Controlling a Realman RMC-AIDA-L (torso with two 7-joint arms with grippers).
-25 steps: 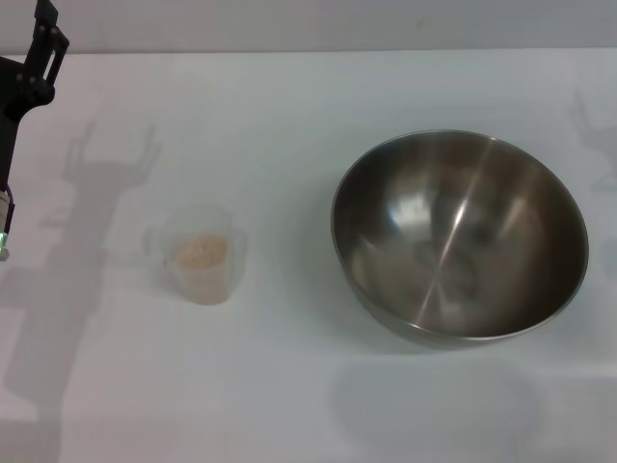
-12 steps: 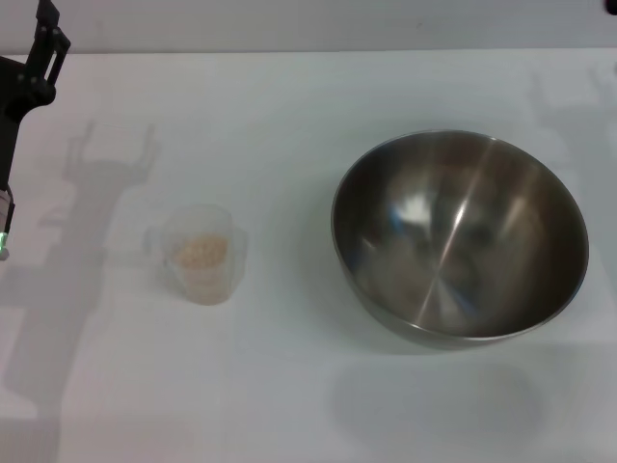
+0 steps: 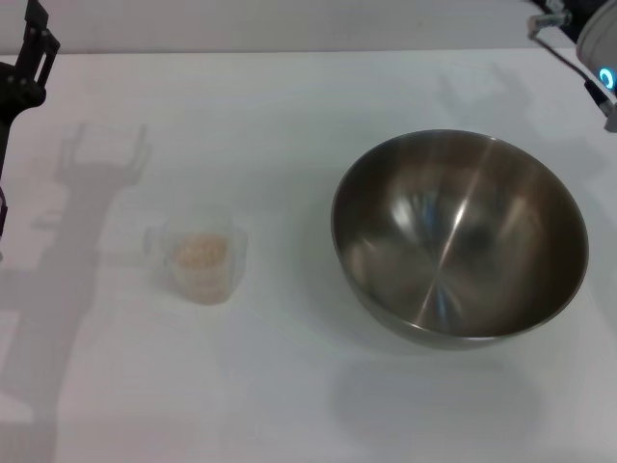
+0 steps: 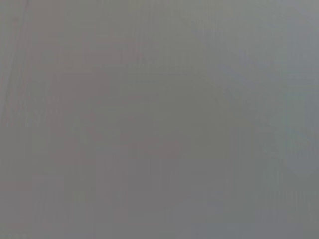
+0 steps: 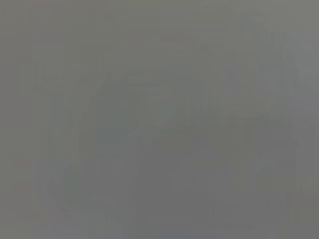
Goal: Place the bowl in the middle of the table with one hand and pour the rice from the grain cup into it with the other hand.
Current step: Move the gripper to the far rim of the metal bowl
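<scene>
The stainless-steel bowl (image 3: 459, 236) stands empty on the right half of the white table (image 3: 289, 106). The small transparent grain cup (image 3: 200, 256) stands upright on the left half, with a little pale rice (image 3: 201, 252) in its bottom. My left gripper (image 3: 27, 58) is at the far left edge, above the table and well clear of the cup. My right gripper (image 3: 576, 34) shows only in part at the far right corner, behind the bowl and apart from it. Neither holds anything that I can see. Both wrist views show only flat grey.
Shadows of both grippers fall on the table, one left of the cup (image 3: 101, 154) and one behind the bowl (image 3: 482, 92). The table's back edge meets a grey wall (image 3: 289, 24).
My right arm has come into view at the far right corner. My left gripper has shifted slightly left. Both shadows moved left. The bowl and cup have not moved.
</scene>
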